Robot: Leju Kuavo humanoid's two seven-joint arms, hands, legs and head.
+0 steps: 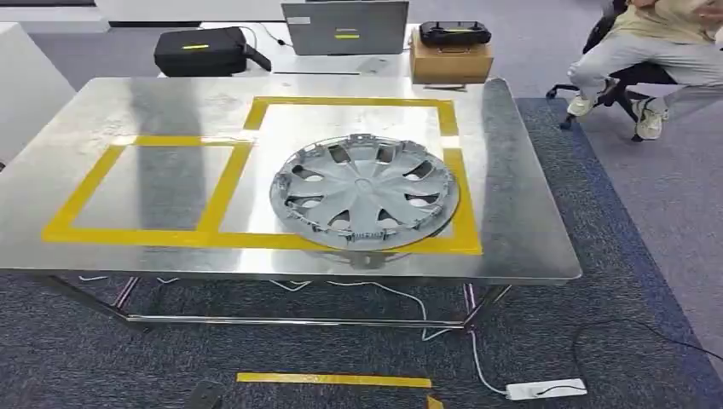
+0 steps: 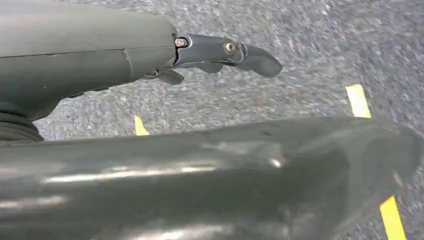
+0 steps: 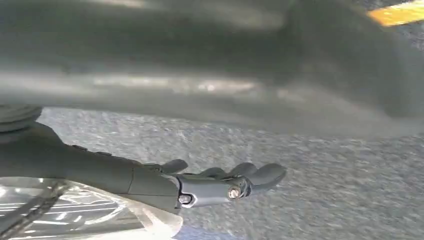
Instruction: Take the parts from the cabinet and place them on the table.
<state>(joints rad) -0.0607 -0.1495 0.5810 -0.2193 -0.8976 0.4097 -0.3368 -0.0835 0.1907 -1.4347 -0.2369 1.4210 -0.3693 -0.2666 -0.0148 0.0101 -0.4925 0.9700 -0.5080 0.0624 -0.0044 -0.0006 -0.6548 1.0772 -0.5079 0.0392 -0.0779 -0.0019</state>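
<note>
The big silver wheel cover (image 1: 365, 192) lies flat on the shiny metal bench (image 1: 529, 230), inside the yellow tape square (image 1: 354, 102) on the right side. Its near edge sits on the front strip of tape.

It looks like thin plastic, so it is probably light. It is wide and a bit bendy, and the little clips round the rim could snap if squeezed hard. The smooth face may be slippery. The best place to hold it is the rim, or through the holes between the spokes, with two hands on opposite sides.

The left hand (image 2: 220, 57) hangs over the grey carpet with its fingers close together and nothing in it. The right hand (image 3: 220, 182) also hangs over the carpet, fingers loosely apart. Something clear and shiny (image 3: 75, 212) sits beside it, maybe a plastic bag, but the hand does not seem to hold it.
</note>
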